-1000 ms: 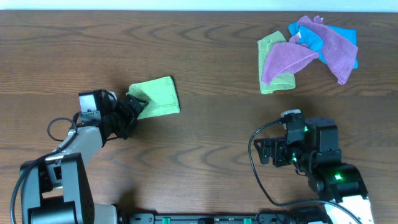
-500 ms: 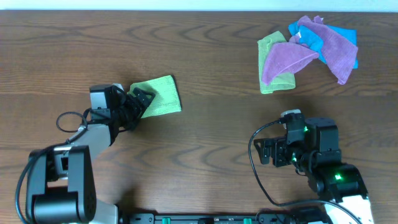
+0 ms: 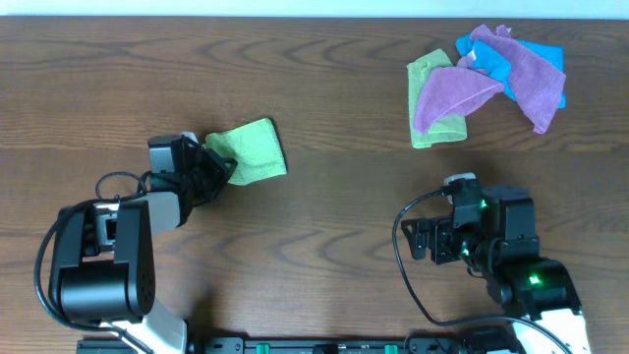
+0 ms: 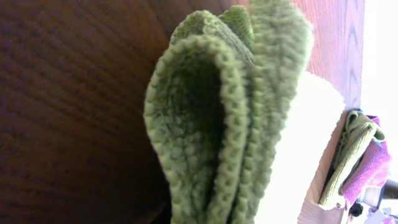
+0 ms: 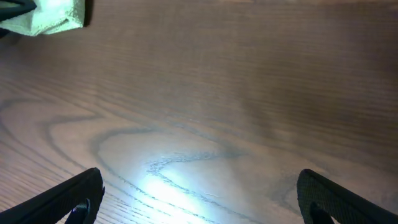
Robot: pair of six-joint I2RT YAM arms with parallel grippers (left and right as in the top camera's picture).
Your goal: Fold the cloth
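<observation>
Wooden table point(image 3: 324, 211) holds two green cloths point(image 3: 257, 147), left pincer point(image 3: 218, 161) grasping one, right pincer point(image 5: 200, 198) released.

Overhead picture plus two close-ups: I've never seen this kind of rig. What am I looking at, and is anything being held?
Two robot arms sit at a wooden table, each ending in a two-finger gripper. The overhead picture looks straight down from a fixed camera above. The other two pictures come from small cameras on the arms' wrists.

The left gripper appears to pinch one corner of a folded green cloth. Its wrist camera is so close that the cloth's layers fill the picture.

The right gripper is open and holds nothing. Its wrist view shows its two fingers spread wide over bare wood.

In the far right corner lies a pile of cloths, green, purple and blue, which neither arm touches.
</observation>
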